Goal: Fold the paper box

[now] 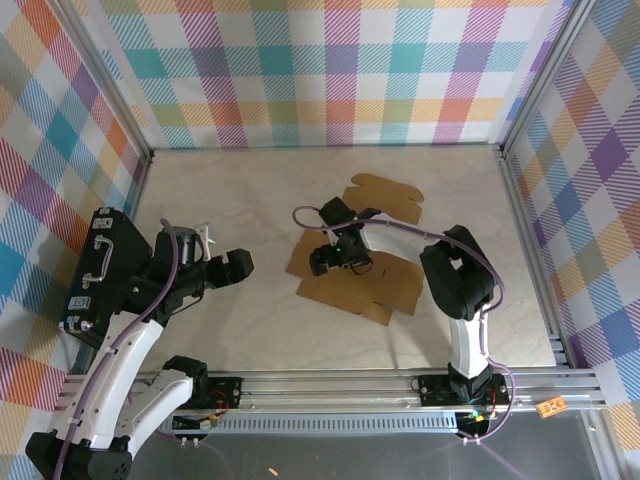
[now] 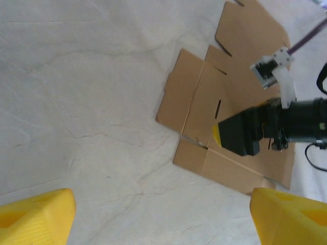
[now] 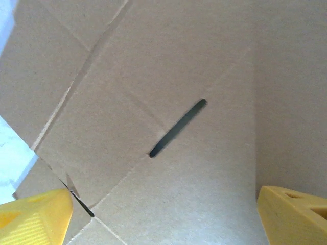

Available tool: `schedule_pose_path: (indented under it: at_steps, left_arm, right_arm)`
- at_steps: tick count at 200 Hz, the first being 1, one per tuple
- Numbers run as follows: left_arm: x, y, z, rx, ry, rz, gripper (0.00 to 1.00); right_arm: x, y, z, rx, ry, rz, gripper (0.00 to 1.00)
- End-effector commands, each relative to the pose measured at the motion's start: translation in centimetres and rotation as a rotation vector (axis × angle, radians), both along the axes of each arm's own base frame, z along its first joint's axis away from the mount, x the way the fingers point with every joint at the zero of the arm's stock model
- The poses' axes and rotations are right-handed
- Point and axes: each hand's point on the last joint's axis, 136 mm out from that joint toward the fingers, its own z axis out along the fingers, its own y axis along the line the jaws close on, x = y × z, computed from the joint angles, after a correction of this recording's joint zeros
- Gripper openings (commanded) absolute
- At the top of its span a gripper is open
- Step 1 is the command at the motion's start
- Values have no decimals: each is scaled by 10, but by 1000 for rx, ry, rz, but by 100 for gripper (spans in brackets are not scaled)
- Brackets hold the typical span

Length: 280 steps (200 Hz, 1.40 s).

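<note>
the paper box (image 1: 400, 285) lay flat and unfolded right of centre on the table (image 1: 250, 180). the right gripper (image 1: 333, 263) hung low over its slotted panel, jaws apart, likely to pin a crease. the left gripper (image 1: 240, 264), jaws also apart, sat well left of the sheet.

No lettering, label or number is legible on the paper box.

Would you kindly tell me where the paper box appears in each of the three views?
Top external: the paper box lies unfolded, right of centre, beneath the right gripper.
Left wrist: upper right, on the table.
Right wrist: close up, across the middle and top.
Shared landmark: the dark slot in its panel, seen from both wrists.
</note>
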Motion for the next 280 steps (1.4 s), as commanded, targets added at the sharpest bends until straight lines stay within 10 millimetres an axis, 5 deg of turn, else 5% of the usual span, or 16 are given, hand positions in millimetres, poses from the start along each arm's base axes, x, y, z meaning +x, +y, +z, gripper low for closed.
schedule_pose_path:
  at_steps: [1, 28, 82, 128, 160, 201, 280]
  left_arm:
    - [10, -13, 24, -134, -53, 23, 88]
    - [28, -28, 15, -199, -52, 1, 85]
    - [57, -73, -54, 7, 87, -129, 80]
    - [78, -103, -99, 137, 153, -214, 77]
    - [82, -122, -129, 180, 228, -279, 71]
    - [82, -120, -151, 216, 256, -277, 70]
    - [56, -87, -168, 257, 279, -202, 72]
  right_arm:
    - [3, -22, 44, 19, -92, -75, 95]
    - [-3, -55, 56, 66, -165, -148, 96]
    - [-25, -154, 43, 111, -117, -416, 96]
    - [-40, -191, 24, 123, -69, -568, 97]
    - [-43, -185, 7, 214, 15, -614, 98]
    - [-45, -173, -6, 264, 71, -593, 98]
    - [-16, -130, -2, 437, 133, -500, 97]
